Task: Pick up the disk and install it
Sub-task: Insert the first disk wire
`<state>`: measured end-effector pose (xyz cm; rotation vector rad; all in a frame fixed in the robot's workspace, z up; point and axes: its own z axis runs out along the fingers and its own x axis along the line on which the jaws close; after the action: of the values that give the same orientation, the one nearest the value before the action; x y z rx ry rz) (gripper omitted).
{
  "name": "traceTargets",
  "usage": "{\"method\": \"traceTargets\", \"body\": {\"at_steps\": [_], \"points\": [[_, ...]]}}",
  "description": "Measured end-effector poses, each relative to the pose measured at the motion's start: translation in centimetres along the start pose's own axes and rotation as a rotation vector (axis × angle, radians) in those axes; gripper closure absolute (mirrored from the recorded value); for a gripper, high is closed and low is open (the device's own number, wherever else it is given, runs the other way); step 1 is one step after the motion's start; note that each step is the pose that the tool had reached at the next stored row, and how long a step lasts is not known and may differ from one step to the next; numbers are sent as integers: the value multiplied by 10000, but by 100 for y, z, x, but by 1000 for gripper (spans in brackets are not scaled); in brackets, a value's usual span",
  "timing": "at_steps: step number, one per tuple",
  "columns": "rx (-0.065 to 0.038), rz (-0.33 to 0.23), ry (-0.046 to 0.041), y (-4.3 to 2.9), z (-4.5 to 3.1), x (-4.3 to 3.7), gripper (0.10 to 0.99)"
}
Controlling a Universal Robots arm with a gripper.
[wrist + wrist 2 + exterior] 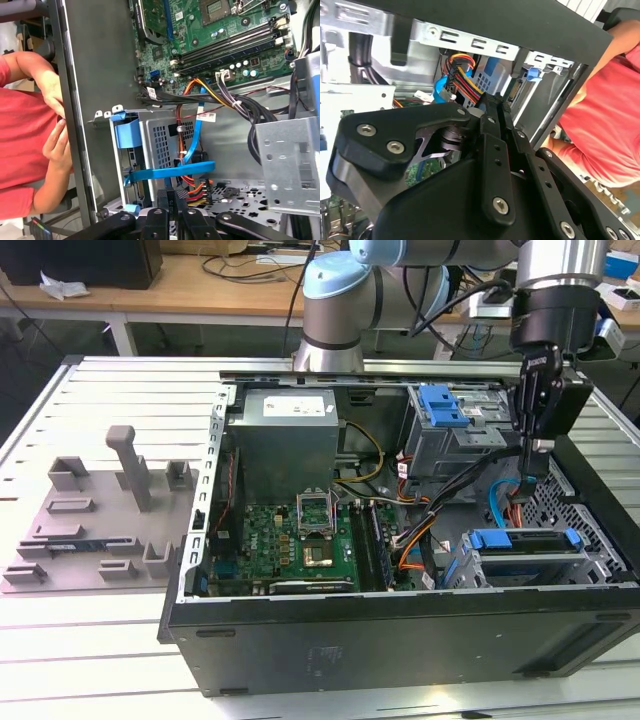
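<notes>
Blue plastic rails frame the flat silver disk (524, 540) sitting in a perforated grey metal cage (161, 142), with the black gripper (535, 472) nearby, its slim fingers closed on something thin.

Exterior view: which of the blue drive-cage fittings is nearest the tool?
The long blue rail bracket, just under the tool at the exterior view's right. The squarer blue latch lies farther off, toward the power supply.
</notes>
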<state>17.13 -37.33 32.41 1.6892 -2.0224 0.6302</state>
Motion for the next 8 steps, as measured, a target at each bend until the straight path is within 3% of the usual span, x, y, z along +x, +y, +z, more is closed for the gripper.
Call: {"method": "traceTargets", "body": {"at_steps": [4,6,8], "points": [[-41,-9,-248,-16,4,95,918],[-89,-19,-530,-32,9,191,918],[-122,-27,-726,-39,20,229,918]]}}
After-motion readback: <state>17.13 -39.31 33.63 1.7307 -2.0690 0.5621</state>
